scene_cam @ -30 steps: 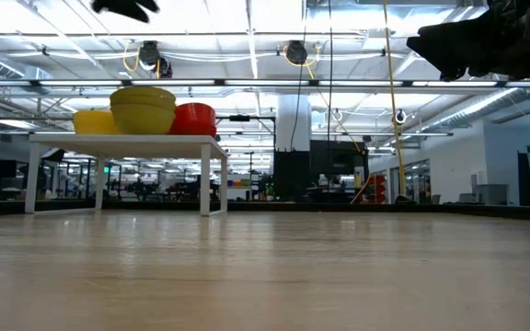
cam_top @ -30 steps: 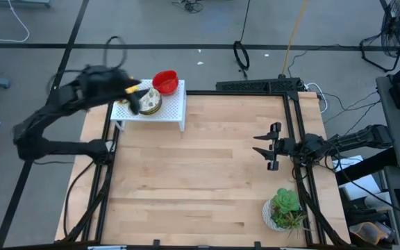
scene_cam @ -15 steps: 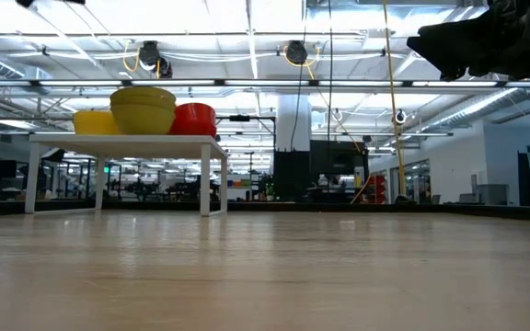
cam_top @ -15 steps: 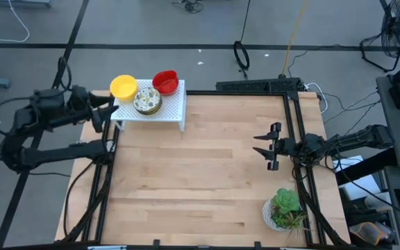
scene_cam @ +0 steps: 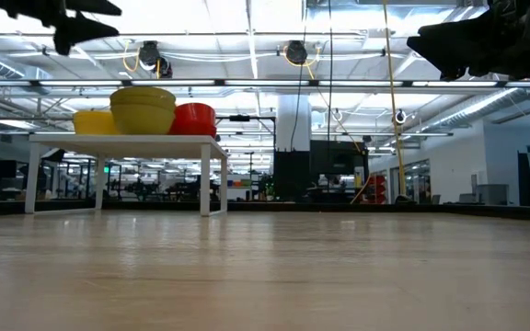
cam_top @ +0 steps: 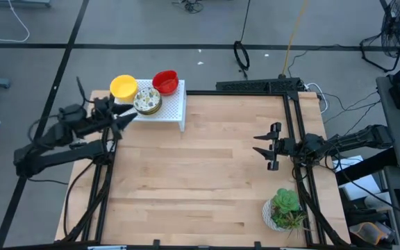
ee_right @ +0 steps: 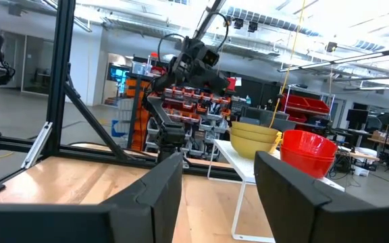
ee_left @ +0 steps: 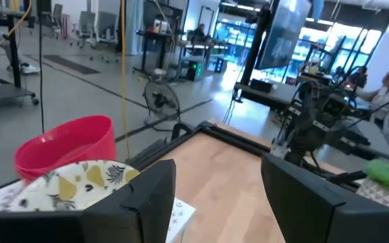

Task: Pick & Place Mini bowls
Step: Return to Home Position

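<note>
The mini bowls stand on a small white stand [cam_top: 173, 106] at the table's far left. A yellow one [cam_top: 123, 86], a floral one [cam_top: 146, 101] and a red one [cam_top: 165, 81] show from above. In the low view the middle stack [scene_cam: 143, 108] looks yellow from the side. My left gripper [cam_top: 125, 120] hovers open at the stand's near left corner, pointing level, with the floral bowl [ee_left: 80, 185] and red bowl [ee_left: 66, 145] just ahead and nothing between its fingers. My right gripper [cam_top: 257, 144] hangs open above the table's right part.
A green potted plant [cam_top: 285, 208] stands near the table's right near corner. A dark frame [cam_top: 294, 118] runs along the table's right and far edges. Bare wood lies between the stand and my right gripper.
My left gripper has drawn back from above the bowls toward the table's left edge. It then sank and came toward the near side, ending level beside the stand's near left corner. The bowls have kept their places.
</note>
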{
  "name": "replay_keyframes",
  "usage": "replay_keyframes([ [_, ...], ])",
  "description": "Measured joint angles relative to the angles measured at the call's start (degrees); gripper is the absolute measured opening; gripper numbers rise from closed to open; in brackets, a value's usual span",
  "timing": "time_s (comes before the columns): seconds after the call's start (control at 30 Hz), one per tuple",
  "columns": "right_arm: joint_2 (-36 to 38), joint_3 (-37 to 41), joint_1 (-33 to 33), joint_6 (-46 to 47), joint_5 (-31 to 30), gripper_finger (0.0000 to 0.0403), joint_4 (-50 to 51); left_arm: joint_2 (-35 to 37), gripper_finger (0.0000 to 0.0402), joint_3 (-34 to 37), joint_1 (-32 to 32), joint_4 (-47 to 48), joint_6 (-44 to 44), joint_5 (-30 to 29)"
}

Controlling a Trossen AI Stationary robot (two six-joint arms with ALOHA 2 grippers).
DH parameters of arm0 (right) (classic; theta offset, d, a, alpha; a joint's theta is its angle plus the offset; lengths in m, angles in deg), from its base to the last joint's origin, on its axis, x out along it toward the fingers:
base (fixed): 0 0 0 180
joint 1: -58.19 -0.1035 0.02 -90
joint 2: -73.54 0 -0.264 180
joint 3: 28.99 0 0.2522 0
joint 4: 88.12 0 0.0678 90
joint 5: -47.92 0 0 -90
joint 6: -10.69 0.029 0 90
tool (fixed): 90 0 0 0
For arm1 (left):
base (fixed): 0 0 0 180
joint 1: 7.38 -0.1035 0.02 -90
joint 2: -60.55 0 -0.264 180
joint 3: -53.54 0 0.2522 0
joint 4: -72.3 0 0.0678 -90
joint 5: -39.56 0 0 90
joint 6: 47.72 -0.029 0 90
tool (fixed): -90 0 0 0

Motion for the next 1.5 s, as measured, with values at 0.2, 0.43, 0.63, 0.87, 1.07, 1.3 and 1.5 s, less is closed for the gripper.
replay_keyframes([
  [0.2, 0.0, 0.0, 0.0, 0.0, 0.0, 0.0171, 0.0, 0.0, 0.0223, 10.1, 0.0, -12.9, 1.0, -0.1],
  [0.43, 0.0, 0.0, 0.0, 0.0, 0.0, 0.0171, 0.0, 0.0, 0.0223, 22.2, 1.5, -28.5, 3.5, 0.0],
  [0.63, 0.0, 0.0, 0.0, 0.0, 0.0, 0.0171, 0.0, 0.0, 0.0223, 30.5, 4.7, -40.8, 4.0, 0.0],
  [0.87, 0.0, 0.0, 0.0, 0.0, 0.0, 0.0171, 0.0, 0.0, 0.0223, 34.8, 8.6, -45.5, 3.9, -0.1],
  [1.07, 0.0, 0.0, 0.0, 0.0, 0.0, 0.0171, 0.0, 0.0, 0.0223, 34.7, 11.2, -45.8, 1.1, -0.5],
  [1.3, 0.0, 0.0, 0.0, 0.0, 0.0, 0.0171, 0.0, 0.0, 0.0223, 34.6, 11.6, -44.8, 1.0, -4.3],
  [1.5, 0.0, 0.0, 0.0, 0.0, 0.0, 0.0171, 0.0, -0.1, 0.0223, 34.6, 11.6, -41.9, -0.3, -14.6],
])
